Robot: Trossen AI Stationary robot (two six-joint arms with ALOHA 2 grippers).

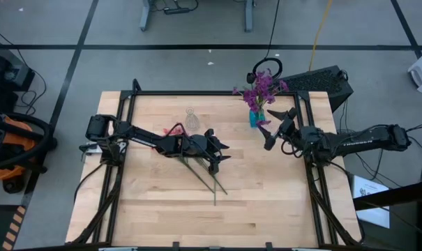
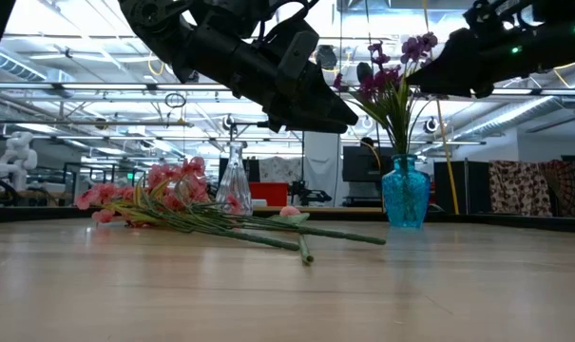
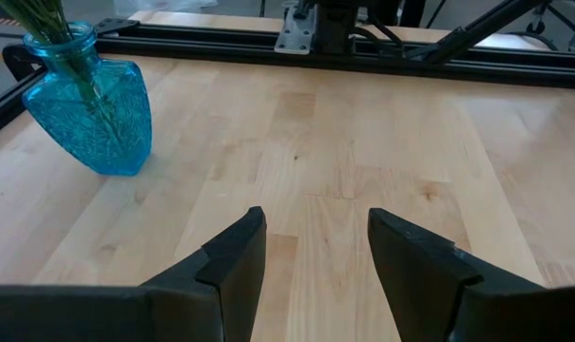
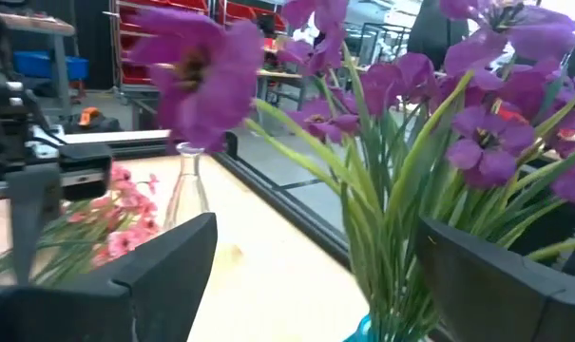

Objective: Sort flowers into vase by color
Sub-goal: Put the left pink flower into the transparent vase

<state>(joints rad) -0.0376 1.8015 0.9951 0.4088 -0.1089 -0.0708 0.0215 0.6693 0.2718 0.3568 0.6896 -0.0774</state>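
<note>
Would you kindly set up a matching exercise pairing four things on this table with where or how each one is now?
Things:
1. purple flowers
2. pink flowers
3. clear vase
4. right claw

States:
A. open, beside the blue vase
B. lying flat on the table
C. standing in the blue vase
D. upright, holding no flowers

Pairs: 1-C, 2-B, 3-D, 4-A

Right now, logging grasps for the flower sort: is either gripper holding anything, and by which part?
Nothing is held. The left gripper hovers open and empty; the right gripper stands open around the purple flowers.
</note>
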